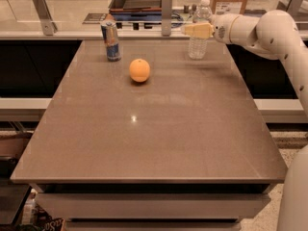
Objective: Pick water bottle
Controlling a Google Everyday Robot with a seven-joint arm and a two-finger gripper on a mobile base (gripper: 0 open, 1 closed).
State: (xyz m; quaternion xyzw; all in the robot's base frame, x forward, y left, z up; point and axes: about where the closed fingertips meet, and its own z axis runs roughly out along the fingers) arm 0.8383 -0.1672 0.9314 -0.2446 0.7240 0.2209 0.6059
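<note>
The gripper (189, 30) hangs at the far right corner of the table (144, 143), on an arm that comes in from the right, and lies across the upper body of the water bottle (198, 48). The bottle stands upright on the table, its lower half showing just below the gripper and its cap just above and behind. The gripper is not yet pinching the bottle, but whether it is spread around it cannot be told from here.

The orange (139, 70) sits well off to the gripper's left and nearer the camera. The drink can (111, 41) stands farther left, about level with the gripper.

This looks like the grasp step: aligned at the bottle, not yet lifted. The next move probably calls for a firm, level squeeze, then a straight lift so the bottle does not tip.
</note>
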